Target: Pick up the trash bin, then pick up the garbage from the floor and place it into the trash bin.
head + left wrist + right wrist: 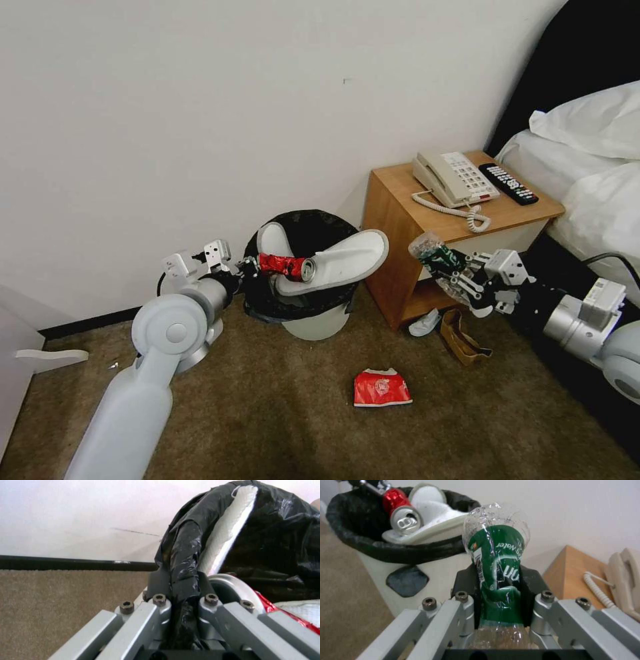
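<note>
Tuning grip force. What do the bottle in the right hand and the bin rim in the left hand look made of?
Bottle: thin clear plastic, glossy and creased, with a green film label; looks easily crushed. The right hand is shut on it. Bin: smooth white body, probably hard plastic; its rim is wrapped in a crinkled, shiny black bag, which the left hand pinches.

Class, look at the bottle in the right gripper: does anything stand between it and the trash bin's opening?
Nothing stands in the gap between the bottle and the trash bin. But a slipper and red can lie across the opening.
</note>
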